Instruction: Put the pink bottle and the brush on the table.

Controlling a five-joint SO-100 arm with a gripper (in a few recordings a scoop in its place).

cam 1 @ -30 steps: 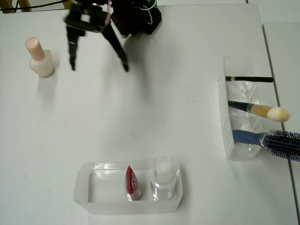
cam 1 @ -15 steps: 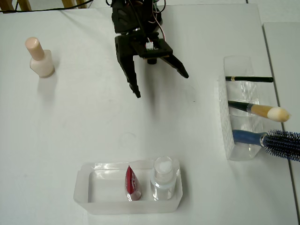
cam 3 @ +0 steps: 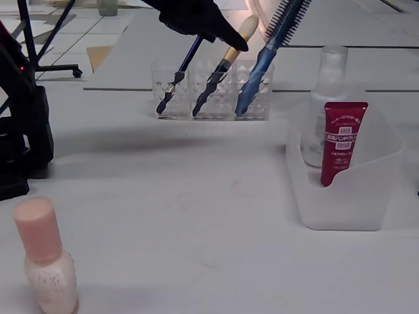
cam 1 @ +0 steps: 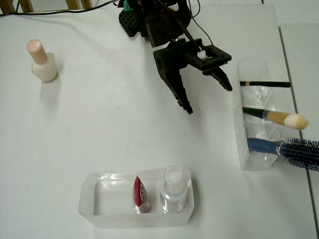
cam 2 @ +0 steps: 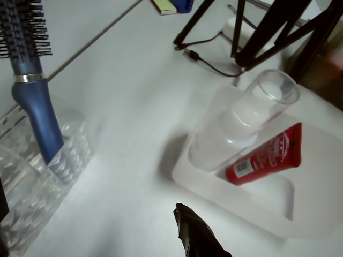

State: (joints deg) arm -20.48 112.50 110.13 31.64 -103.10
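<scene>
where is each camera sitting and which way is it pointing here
Overhead view: above the table, looking straight down; shows the black arm and its open gripper near the clear holder, and the pink bottle standing on the table.
Wrist view: rides on the arm, looking down and forward at the white tray and blue hairbrush; one dark fingertip shows at the bottom edge.
Fixed view: raised above the table, angled down, facing the holder across the table; the gripper is at the top.
Shared: all three show the red tube and hairbrush; overhead and fixed views share the brush.

White table [cam 1: 99, 129] carries: pink bottle [cam 1: 42, 61] upright, clear faceted organizer [cam 1: 251, 124], frosted tray [cam 1: 99, 209], arm base [cam 1: 149, 17].
</scene>
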